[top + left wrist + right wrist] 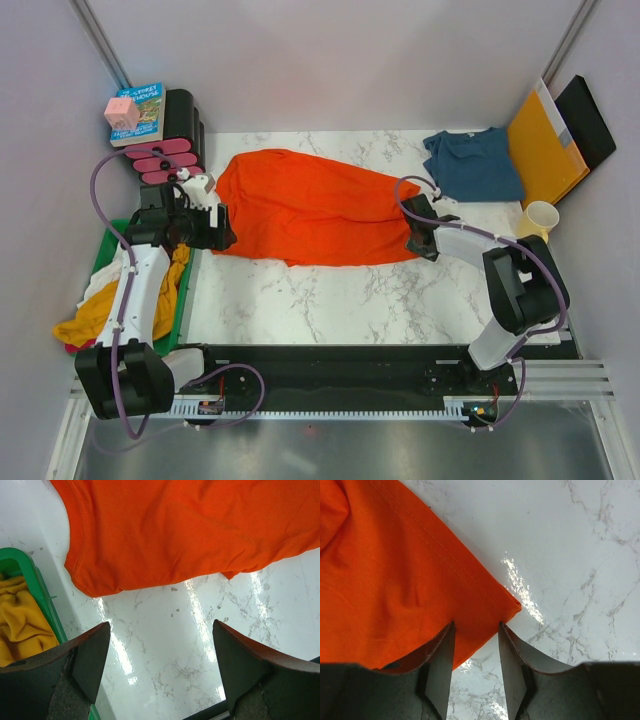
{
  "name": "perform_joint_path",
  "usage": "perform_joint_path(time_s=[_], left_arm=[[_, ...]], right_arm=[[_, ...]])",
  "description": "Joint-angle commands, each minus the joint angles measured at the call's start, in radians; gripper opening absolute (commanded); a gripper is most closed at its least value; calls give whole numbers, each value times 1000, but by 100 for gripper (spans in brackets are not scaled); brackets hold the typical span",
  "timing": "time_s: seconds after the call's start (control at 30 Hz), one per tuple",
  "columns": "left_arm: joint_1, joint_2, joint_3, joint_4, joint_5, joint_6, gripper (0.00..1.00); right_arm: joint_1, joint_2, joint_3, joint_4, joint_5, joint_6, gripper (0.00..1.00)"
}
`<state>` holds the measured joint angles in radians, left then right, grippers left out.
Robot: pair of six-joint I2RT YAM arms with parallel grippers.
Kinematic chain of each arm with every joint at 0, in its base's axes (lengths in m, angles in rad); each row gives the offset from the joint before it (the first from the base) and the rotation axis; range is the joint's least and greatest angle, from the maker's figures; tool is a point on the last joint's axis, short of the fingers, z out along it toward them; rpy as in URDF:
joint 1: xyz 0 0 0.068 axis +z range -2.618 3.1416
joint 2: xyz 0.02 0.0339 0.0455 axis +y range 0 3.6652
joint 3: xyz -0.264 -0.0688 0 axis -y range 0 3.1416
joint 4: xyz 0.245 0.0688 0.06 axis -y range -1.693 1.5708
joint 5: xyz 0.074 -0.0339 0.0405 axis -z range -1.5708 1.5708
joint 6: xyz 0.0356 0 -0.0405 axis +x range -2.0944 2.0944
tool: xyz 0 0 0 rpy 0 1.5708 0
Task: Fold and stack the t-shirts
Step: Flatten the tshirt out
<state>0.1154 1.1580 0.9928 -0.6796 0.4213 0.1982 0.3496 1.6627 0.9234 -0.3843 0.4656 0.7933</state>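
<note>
Table (300, 300): glossy marble, so cloth should slide on it easily. Orange shirt (310, 210) lies across the far half, mid-table, stretched left to right and rumpled. It looks soft, light and limp and won't hold shape. Best taken by hem corners or shoulder seams, both ends together, or it sags. Blue shirt (475, 165) is folded far right, against the envelope (545, 145). Left gripper (160, 630): jaws wide apart over bare marble, just beside the shirt's stitched edge, holding nothing. Right gripper (476, 627): jaws narrowed astride the hem corner, gap visible, not clamped. Unclear: where sleeves and collar lie, and how many layers. From above, the left arm covers the shirt's left end.
</note>
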Motion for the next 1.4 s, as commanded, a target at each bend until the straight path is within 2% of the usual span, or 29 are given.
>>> perform_joint_path(time_s=[0.0, 0.13, 0.2, 0.23, 0.3, 0.33, 0.47, 0.6, 0.73, 1.03, 1.1, 1.37], left_arm=[[0, -27, -6, -8, 8, 17, 89], [-2, -30, -13, -9, 1, 24, 89], [0, -30, -16, -11, 5, 21, 89], [0, -30, -17, -11, 7, 20, 89], [0, -32, -17, -12, 13, 15, 86], [0, -35, -19, -18, 17, 14, 85], [-2, -49, -29, -55, 59, 61, 82], [-14, -57, -14, -149, 119, 147, 89], [-80, -34, -39, -218, 91, 256, 91], [-103, 219, -56, -11, -144, 196, 89], [-140, 291, -49, 46, -193, 184, 88], [-180, 414, -65, 239, -314, 178, 88]], right_arm=[[-3, 9, -24, -27, 21, 40, 49], [-6, 14, -49, -31, 31, 44, 48], [-8, 28, -55, -31, 33, 44, 35], [-9, 31, -57, -34, 30, 47, 20], [-8, 34, -58, -36, 33, 47, 10], [-9, 32, -61, -36, 34, 47, 0], [-9, 6, -67, -36, 45, 32, 0], [-9, -35, -69, -39, 61, 11, 0], [-9, -52, -60, -50, 67, -5, 0], [-3, -63, -26, -54, 51, -23, 0], [-1, -63, -17, -61, 53, -26, 0], [0, -77, -9, -65, 53, -40, 0]])
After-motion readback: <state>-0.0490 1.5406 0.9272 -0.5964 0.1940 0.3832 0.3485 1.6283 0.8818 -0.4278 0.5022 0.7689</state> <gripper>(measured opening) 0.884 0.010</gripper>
